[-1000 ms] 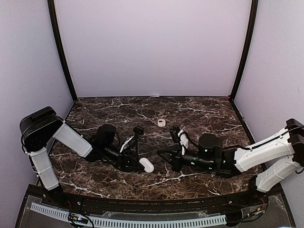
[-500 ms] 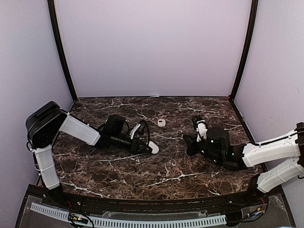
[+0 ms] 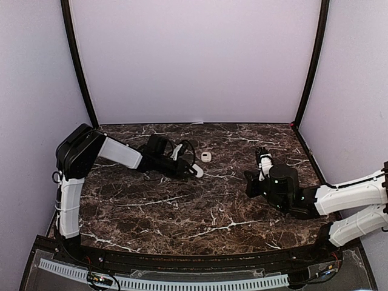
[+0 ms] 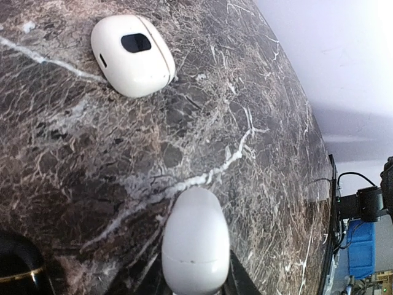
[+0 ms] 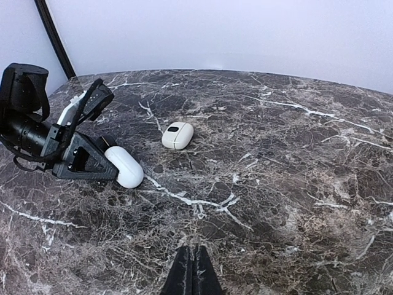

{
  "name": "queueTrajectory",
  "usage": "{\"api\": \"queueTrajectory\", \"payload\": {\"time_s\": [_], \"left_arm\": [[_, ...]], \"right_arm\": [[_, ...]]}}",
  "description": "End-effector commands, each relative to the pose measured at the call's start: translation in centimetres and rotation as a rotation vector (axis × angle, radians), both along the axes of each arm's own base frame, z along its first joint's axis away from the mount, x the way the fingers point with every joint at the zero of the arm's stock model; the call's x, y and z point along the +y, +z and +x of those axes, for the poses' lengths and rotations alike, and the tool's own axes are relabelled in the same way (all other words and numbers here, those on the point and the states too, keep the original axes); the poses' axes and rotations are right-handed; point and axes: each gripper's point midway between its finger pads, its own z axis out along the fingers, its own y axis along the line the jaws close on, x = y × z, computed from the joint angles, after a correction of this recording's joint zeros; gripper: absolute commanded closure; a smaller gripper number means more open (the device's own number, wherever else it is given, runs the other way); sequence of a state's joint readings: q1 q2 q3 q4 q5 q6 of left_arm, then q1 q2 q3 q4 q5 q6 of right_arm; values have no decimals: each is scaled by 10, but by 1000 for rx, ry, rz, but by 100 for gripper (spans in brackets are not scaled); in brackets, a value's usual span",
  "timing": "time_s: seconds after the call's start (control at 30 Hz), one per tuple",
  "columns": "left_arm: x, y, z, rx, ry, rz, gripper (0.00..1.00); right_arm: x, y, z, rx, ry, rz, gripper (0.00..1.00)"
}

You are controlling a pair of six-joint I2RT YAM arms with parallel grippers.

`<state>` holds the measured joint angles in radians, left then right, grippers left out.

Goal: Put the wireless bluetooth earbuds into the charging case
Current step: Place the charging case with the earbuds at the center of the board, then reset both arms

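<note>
Claw on left arm [image 3: 191,170] is clamped on the white charging case [image 4: 195,243], lid shut, low over the far middle of the marbled tabletop [image 3: 182,212]. Only the left wrist view shows the case's seam; from the top it's a white blob. Second white case [image 4: 132,55] lies just beyond, apart; its dark oval window shows only in the wrist views. Right claw [image 5: 193,270] is closed, empty, well apart.

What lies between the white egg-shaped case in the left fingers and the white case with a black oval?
Only bare dark marble tabletop, shown in the left wrist view.
</note>
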<state>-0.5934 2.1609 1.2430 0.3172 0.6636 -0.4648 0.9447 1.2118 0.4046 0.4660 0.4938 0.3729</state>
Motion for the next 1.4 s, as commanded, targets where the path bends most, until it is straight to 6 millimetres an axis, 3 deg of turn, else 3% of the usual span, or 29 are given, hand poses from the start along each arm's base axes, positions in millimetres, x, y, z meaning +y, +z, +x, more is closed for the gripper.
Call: {"api": "queueTrajectory", "payload": {"time_s": [0.0,0.1,0.2,0.4,0.43,0.5,0.57,0.67,0.77,0.8,0.93,1.0,1.1,1.2,1.37], "left_arm": [[2,0,-1,40,17,47,57],[6,4,-4,42,24,56,33],[14,18,-12,13,34,55,18],[43,51,-34,-82,68,88,6],[48,57,-37,-105,75,96,5],[63,68,-43,-154,104,128,4],[81,83,-42,-234,158,181,4],[124,104,-30,-367,304,281,3],[165,126,-26,-518,446,351,1],[180,140,-27,-579,503,343,1],[241,166,-33,-740,711,304,1],[264,167,-41,-820,759,312,1],[291,163,-50,-924,820,385,1],[313,164,-57,-1024,891,451,1],[336,158,-64,-1127,946,471,1]], "right_arm": [[-10,12,4,-45,-39,7,100],[-15,16,4,-53,-56,4,100],[-21,22,3,-69,-70,-1,100],[-13,54,-9,-164,53,18,91],[-13,58,-10,-181,59,7,82],[-13,62,-9,-215,75,-41,49],[-16,63,-4,-229,48,-98,27],[-33,65,12,-229,-97,-176,14],[-62,80,26,-268,-297,-237,2],[-66,85,30,-295,-311,-239,1],[-91,96,49,-327,-306,-145,1],[-118,102,56,-350,-372,-100,2],[-158,113,49,-476,-493,-117,2],[-160,111,42,-574,-398,-179,3],[-170,85,45,-568,-382,-241,5]]}}
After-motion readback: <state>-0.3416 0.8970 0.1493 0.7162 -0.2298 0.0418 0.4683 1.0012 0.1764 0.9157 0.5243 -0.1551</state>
